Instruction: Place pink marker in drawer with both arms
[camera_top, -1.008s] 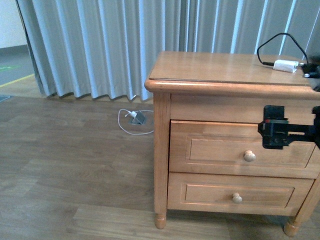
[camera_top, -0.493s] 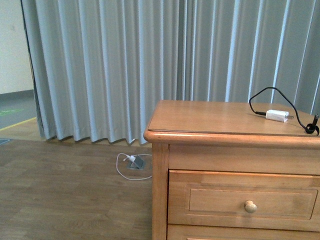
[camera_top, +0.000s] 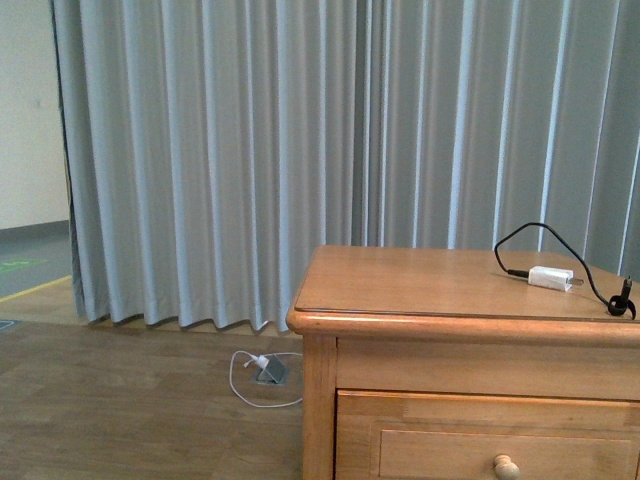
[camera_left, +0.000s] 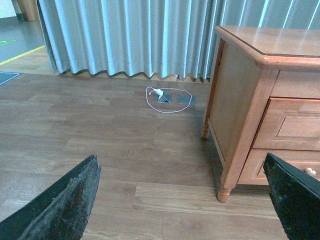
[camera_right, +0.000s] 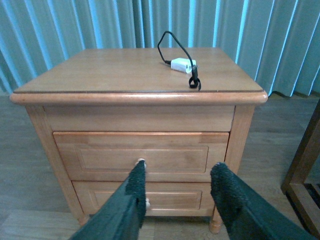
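A: Right wrist view first, big things down — the dresser (camera_right: 140, 115) fills it, honey-brown, both drawers closed. The drawer (camera_right: 142, 152) we want is the upper one, just under the dresser top, its pale knob (camera_right: 141, 161) at the middle.

B: And the right gripper (camera_right: 177, 187)?

A: Fingers spread, nothing between them, facing the dresser front. The knob sits just off the tip of one finger (camera_right: 136, 181), not centred in the gap — so my guess is a small sideways shift before closing.

B: Left arm?

A: Left gripper (camera_left: 185, 200) is wide apart too, empty, out over the wood floor (camera_left: 100, 145) beside the dresser's side panel. The right arm is clearly the nearer one to the knob.

B: The pink marker?

A: Not visible in any view. On the dresser top there's only a white charger plug (camera_right: 182, 64) with its black cable (camera_right: 175, 47).
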